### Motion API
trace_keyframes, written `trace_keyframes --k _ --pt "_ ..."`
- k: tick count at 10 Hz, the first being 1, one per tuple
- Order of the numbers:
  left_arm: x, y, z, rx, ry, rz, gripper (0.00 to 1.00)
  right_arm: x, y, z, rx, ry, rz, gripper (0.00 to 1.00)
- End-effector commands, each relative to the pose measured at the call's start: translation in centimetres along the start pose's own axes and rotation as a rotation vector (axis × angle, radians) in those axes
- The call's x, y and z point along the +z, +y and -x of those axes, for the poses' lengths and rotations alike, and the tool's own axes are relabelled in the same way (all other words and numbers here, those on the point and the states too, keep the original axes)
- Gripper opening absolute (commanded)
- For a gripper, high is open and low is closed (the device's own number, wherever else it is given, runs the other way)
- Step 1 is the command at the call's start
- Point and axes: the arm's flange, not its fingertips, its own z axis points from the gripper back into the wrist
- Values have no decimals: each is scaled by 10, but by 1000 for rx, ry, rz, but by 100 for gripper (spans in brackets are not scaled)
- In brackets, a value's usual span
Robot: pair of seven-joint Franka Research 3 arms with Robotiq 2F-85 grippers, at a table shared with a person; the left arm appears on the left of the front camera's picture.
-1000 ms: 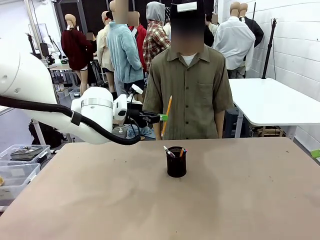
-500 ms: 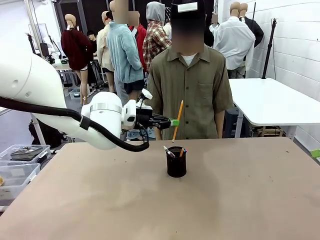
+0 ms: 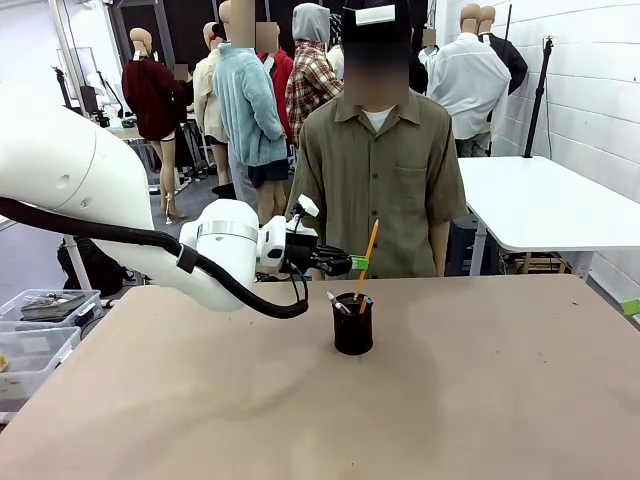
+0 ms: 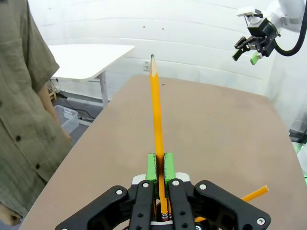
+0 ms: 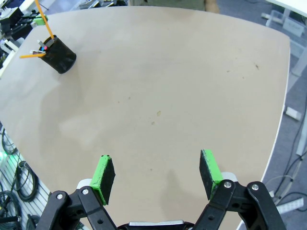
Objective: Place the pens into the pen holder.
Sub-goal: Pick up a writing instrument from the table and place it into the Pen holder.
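Over tan table [image 3: 200, 400]: left jaws clamp pencil [image 3: 368, 252]; right jaws apart; white-brick walls.

**Robotics lab / test space**

White-painted brick wall [image 3: 600, 90] on the right, bare tan worktop [image 3: 320, 400] near, white side table [image 3: 550, 200] far right, clear storage bins [image 3: 40, 330] at left, cables, dressed mannequins standing around far behind.

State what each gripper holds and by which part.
The left gripper pinches the yellow-orange pencil near its eraser end, tip pointing up, above the pen holder. The right gripper is open and holds nothing.
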Motion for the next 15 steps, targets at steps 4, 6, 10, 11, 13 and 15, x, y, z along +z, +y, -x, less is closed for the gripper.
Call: trace_keyframes --k 4,6,10,11,13,15 --pt "0 4 20 5 48 -6 0 0 1 2 16 17 6 89" --pt "0 2 25 7 66 -9 0 0 1 2 16 17 6 89" --pt "-3 0 39 19 117 -20 0 0 1 2 16 17 6 89" --pt "-2 0 42 24 126 -23 0 0 1 2 16 17 6 89" --pt "0 -1 44 23 138 -34 0 0 1 2 16 17 6 89" --pt "5 -5 41 2 150 -43 20 0 1 2 16 17 6 89"
